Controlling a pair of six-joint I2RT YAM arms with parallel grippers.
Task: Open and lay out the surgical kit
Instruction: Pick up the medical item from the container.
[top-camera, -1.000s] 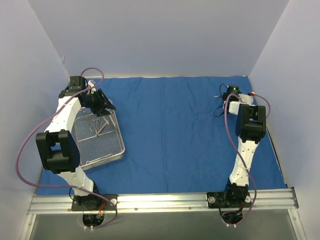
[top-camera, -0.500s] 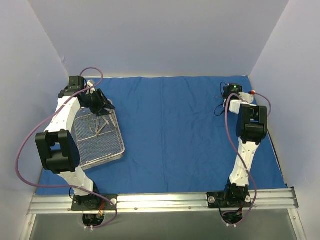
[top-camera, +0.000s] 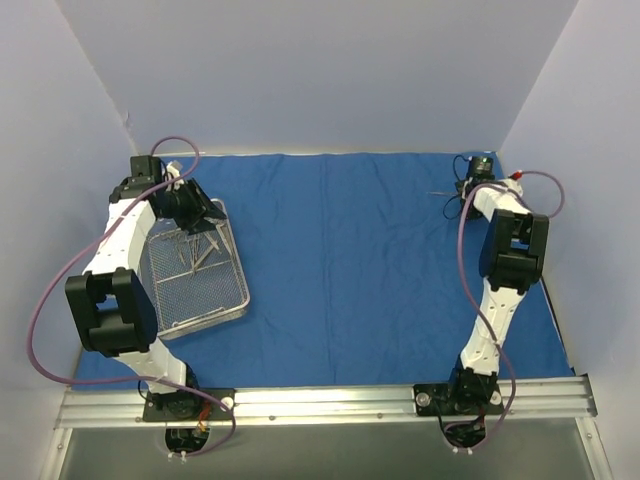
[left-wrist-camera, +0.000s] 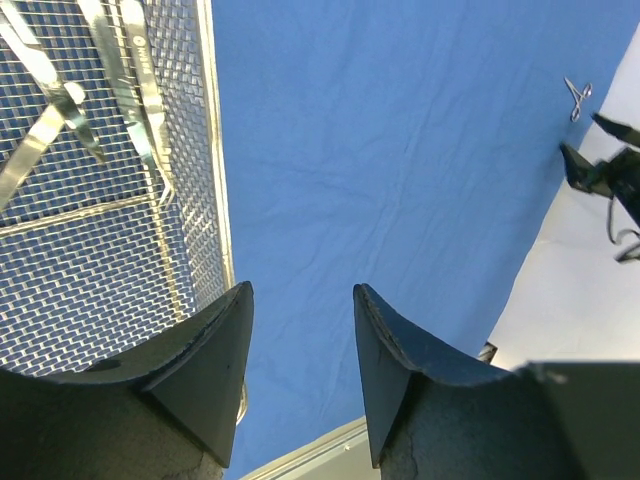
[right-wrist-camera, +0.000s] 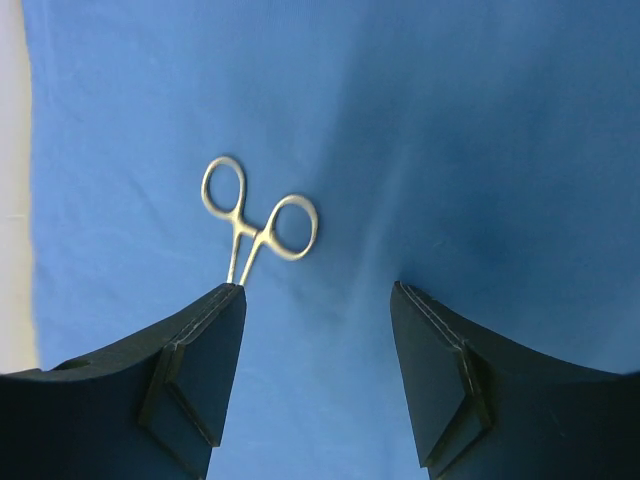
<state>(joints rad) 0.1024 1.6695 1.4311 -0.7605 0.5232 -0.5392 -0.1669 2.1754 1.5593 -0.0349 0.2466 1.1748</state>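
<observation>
The royal-blue cloth wrap (top-camera: 340, 260) lies spread flat over the table. On its left part stands the silver wire-mesh tray (top-camera: 239, 262), with several thin silver instruments (top-camera: 190, 252) in its far half. My left gripper (top-camera: 198, 210) hovers over the tray's far right corner, open and holding nothing (left-wrist-camera: 300, 295); the tray rim (left-wrist-camera: 212, 150) is to its left. At the far right, my right gripper (top-camera: 462, 192) stands open (right-wrist-camera: 318, 290) above one ring-handled instrument (right-wrist-camera: 258, 220) that lies on the cloth (right-wrist-camera: 450, 120). That instrument's shaft runs behind my left finger.
Pale walls close in the table at the back and on both sides. The cloth's far edge and bare table (right-wrist-camera: 12, 180) lie just beyond the laid-out instrument. A metal rail (top-camera: 330, 400) carries both arm bases at the near edge.
My right gripper has opened, let go of the instrument, and moved towards the far right corner. My left arm has barely moved over the tray.
</observation>
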